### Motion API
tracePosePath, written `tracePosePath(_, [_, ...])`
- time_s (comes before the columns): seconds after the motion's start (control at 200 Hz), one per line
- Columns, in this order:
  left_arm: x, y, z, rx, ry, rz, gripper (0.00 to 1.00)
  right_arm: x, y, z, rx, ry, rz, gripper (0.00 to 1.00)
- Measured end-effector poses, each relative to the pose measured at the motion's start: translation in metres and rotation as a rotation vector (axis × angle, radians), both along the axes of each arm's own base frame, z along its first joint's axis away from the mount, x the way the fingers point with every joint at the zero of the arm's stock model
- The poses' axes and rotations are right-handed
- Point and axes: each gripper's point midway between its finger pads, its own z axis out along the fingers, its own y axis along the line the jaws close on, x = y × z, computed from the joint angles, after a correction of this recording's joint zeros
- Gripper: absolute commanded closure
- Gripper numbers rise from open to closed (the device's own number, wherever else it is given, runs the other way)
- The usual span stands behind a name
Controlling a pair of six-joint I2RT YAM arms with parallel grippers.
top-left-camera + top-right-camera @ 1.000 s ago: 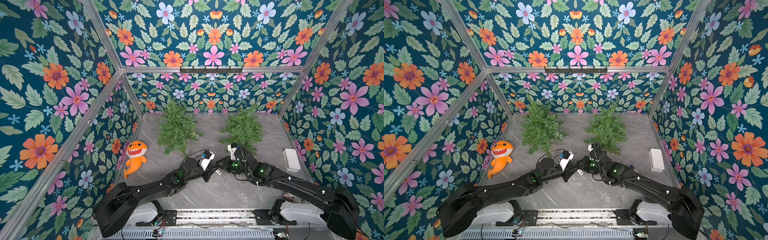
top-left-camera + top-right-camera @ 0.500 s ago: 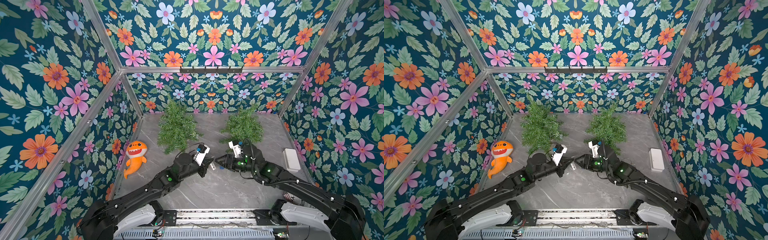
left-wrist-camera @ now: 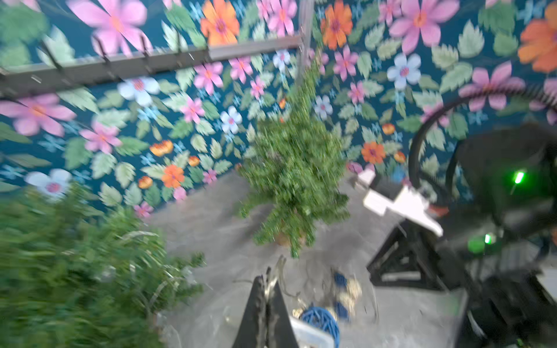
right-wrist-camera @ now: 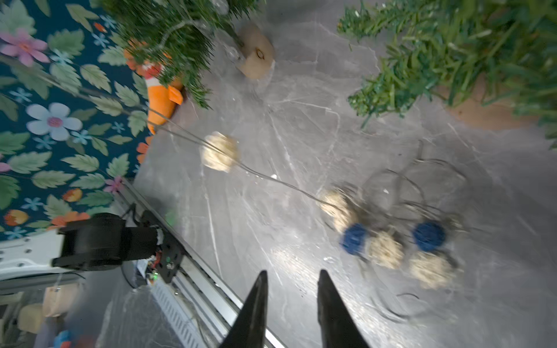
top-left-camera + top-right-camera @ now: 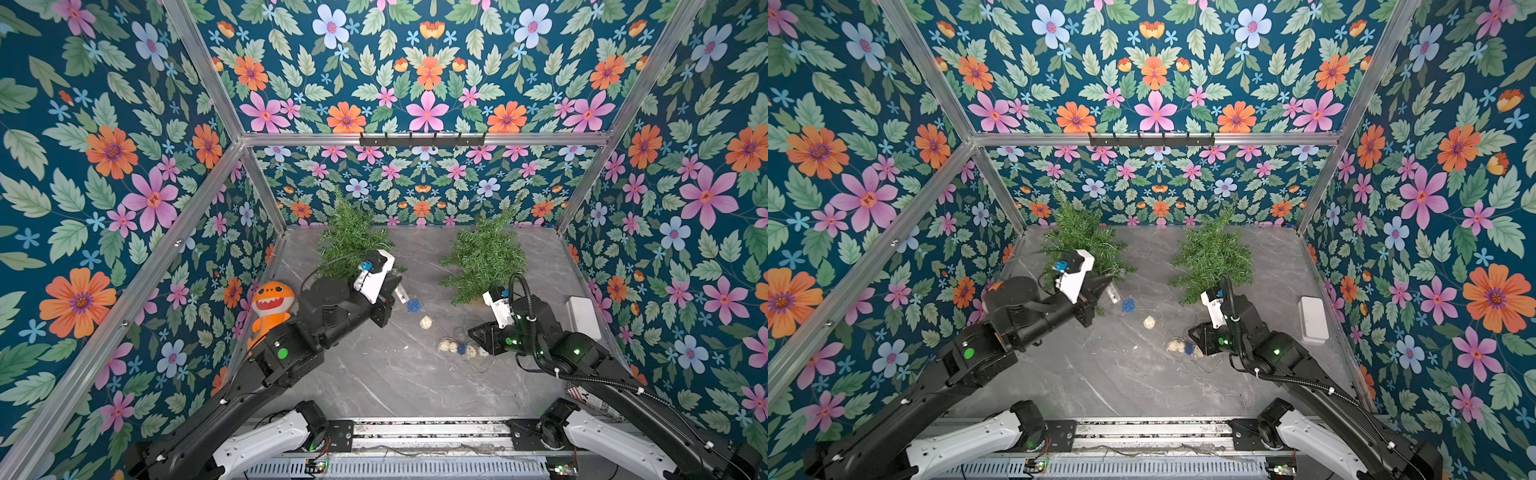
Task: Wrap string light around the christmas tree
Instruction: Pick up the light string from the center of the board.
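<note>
Your string light [image 5: 459, 349] is a thin wire carrying blue and cream woven balls, mostly bunched on the table [image 5: 395, 382] beside the right gripper [image 4: 292, 272], whose jaws stand released. The left gripper [image 3: 269, 281] has its jaws clenched on the wire near the left christmas tree [image 5: 351, 245].

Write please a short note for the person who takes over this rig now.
Left pincer: shut on the string light, beside the tree on the left side.
Right pincer: open, empty, near the heap of balls on the table.
Done: one end gripped.
Left: all the wrapping; no loop shows on that tree.
</note>
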Motion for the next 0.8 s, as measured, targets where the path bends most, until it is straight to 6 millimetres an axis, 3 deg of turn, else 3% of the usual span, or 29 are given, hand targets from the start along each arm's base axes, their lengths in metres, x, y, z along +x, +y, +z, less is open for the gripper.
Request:
tracePosePath(0.09, [0.001,-0.005,0.022,-0.026,-0.025,-0.014,1.00,-0.007,0.011,-0.020,-0.035,0.009,0.053,0.54])
tracePosePath(0.2, [0.003,-0.018,0.023,0.006,-0.016,-0.053,1.00,-0.013,0.033,-0.028,-0.033,-0.057,0.140,0.54])
tracePosePath(0.27, [0.005,-0.020,0.022,0.032,0.000,-0.053,1.00,-0.005,0.042,-0.029,-0.025,-0.101,0.145,0.54])
tracePosePath(0.45, [0.004,-0.015,0.043,0.021,-0.039,-0.040,1.00,0.004,0.078,-0.030,0.036,-0.204,0.200,0.47])
tracePosePath(0.645, [0.005,-0.015,0.042,0.040,-0.030,-0.037,1.00,0.024,0.112,-0.035,0.075,-0.316,0.201,0.44])
tracePosePath(0.8, [0.006,-0.016,0.042,0.051,-0.025,-0.039,1.00,0.041,0.138,-0.027,0.142,-0.402,0.193,0.44])
